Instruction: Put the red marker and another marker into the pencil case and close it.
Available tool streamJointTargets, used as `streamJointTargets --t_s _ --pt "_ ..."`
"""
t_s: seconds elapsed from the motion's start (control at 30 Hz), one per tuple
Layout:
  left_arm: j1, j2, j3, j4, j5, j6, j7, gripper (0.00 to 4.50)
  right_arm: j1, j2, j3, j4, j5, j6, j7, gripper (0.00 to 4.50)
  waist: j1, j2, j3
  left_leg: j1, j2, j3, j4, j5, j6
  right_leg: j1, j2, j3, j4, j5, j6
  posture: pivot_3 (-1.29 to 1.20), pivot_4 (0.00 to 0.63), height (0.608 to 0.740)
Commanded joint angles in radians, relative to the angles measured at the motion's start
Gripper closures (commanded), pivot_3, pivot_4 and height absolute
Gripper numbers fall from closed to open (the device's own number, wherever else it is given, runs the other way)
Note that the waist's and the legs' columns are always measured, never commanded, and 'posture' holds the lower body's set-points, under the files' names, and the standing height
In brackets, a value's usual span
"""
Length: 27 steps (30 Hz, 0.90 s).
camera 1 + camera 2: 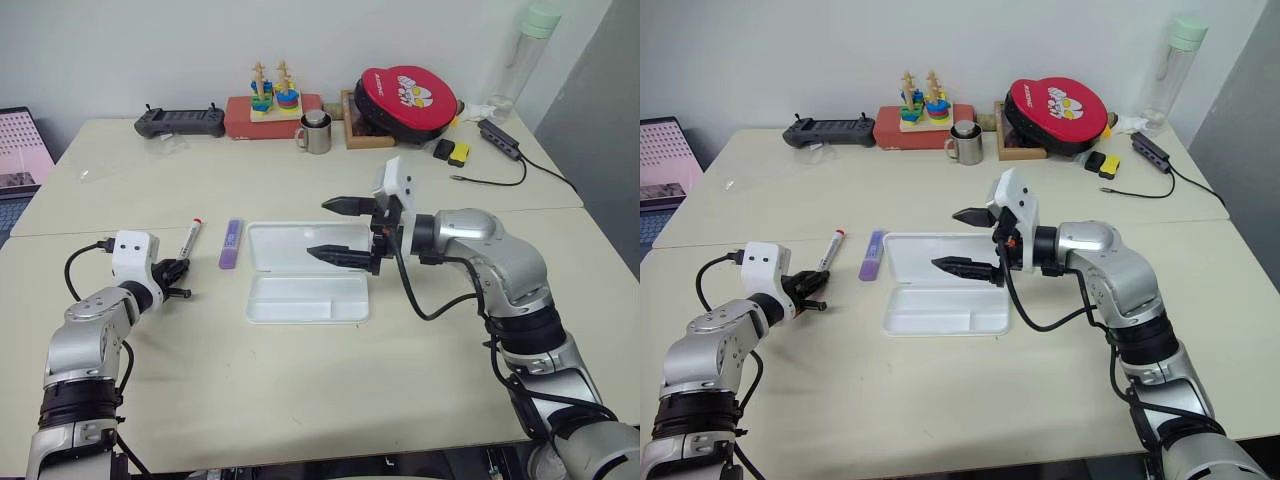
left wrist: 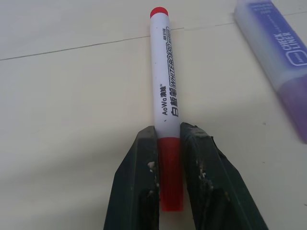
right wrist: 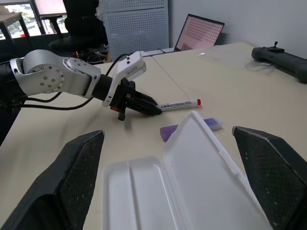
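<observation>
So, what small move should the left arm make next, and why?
Probably lift the red marker a little off the table, then carry it toward the pencil case. The left gripper is already shut on the marker's red cap end, and the case lies open with both compartments empty. The purple marker lies between them, so some height would help to pass over it.

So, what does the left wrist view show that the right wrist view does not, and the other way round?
Left wrist view alone: the print on the red marker barrel, and the left gripper with its jaws shut on the marker's red cap end.

Right wrist view alone: the open pencil case with its lid raised, a laptop on the table's far side, a black controller, and the right gripper's wide-open jaws.

Both: the red marker, the purple marker lying beside it, and the table.
</observation>
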State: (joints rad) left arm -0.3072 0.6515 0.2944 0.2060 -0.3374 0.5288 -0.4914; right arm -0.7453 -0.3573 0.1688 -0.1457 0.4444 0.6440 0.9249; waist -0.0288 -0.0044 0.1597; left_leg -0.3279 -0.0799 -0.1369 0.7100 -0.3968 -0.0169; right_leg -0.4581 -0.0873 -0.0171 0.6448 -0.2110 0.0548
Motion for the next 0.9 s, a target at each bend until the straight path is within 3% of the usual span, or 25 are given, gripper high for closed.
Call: streamJointTargets --t_s 0.03,0.27,0.43,0.63,0.9 --pt "-0.098 0.038 0.024 -0.273 -0.151 -0.067 -0.184 4.09 0.006 -0.030 -0.066 -0.051 0.063 -0.019 0.040 0.00 0.006 -0.003 0.000 -0.002 0.000 -0.002 0.002 0.000 0.000 0.000 0.000 -0.002 0.000 0.000 0.000 0.00 0.150 0.740" --pt "-0.184 0.167 -0.303 -0.456 -0.058 -0.165 -0.523 4.09 0.035 -0.124 -0.116 -0.074 0.115 -0.001 0.089 0.00 -0.003 -0.002 -0.001 0.000 -0.001 0.001 0.001 0.000 -0.001 0.001 -0.002 0.001 -0.001 0.000 0.000 0.00 0.150 0.740" --pt "-0.206 0.239 -0.554 -0.299 0.200 -0.358 -0.682 4.09 0.116 -0.222 -0.108 -0.107 0.070 -0.006 0.090 0.00 -0.003 -0.001 0.000 0.000 0.002 0.002 0.000 -0.001 -0.001 0.000 0.001 0.001 -0.001 0.000 0.000 0.00 0.150 0.740" --pt "-0.256 0.211 -0.601 -0.149 0.273 -0.479 -0.741 4.09 0.200 -0.276 -0.091 -0.183 0.056 0.019 0.059 0.00 0.004 -0.001 0.000 -0.002 0.000 0.002 0.002 -0.001 0.000 0.000 0.001 0.000 -0.001 0.000 0.000 0.00 0.150 0.740" --pt "-0.262 0.159 -0.590 -0.114 0.300 -0.498 -0.733 4.09 0.239 -0.283 -0.076 -0.224 0.057 0.039 0.035 0.00 0.002 -0.002 0.000 -0.002 0.000 0.002 0.002 -0.001 0.000 0.000 0.000 0.000 -0.001 0.000 0.000 0.00 0.150 0.740"
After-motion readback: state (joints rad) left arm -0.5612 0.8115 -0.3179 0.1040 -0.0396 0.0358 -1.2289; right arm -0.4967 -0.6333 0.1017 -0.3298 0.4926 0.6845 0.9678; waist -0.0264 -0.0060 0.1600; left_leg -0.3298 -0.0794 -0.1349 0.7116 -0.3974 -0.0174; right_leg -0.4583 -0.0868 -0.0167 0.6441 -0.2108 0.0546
